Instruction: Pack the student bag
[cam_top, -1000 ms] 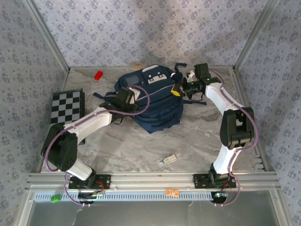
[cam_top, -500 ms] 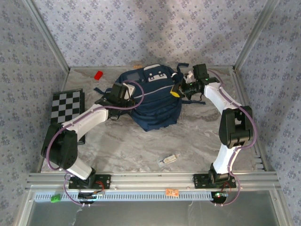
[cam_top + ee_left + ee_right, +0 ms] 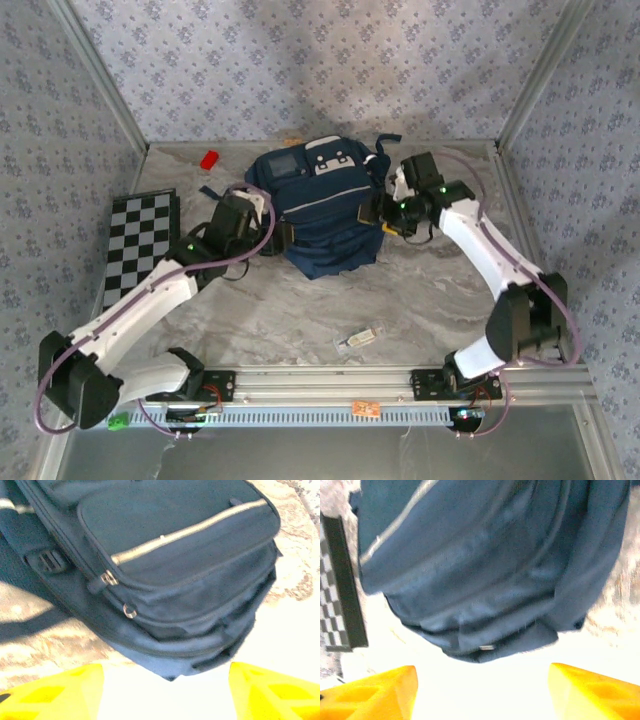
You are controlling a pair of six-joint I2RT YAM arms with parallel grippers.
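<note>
Navy student bag (image 3: 325, 215) lies near the far edge of the marble counter (image 3: 300, 310), about midway between its left and right edges. Left pincer (image 3: 166, 680) and right pincer (image 3: 482, 680) flank it, one on each side, both with jaws spread wide.

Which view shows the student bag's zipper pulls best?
Left wrist: two metal zipper pulls stand sharp on the student bag. Right wrist gives one blurred pull; top external makes them too small to tell.

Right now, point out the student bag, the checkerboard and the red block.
student bag (image 3: 325, 205), top external view, middle of its front.
checkerboard (image 3: 138, 238), top external view, board centre.
red block (image 3: 209, 159), top external view, top face.
</note>
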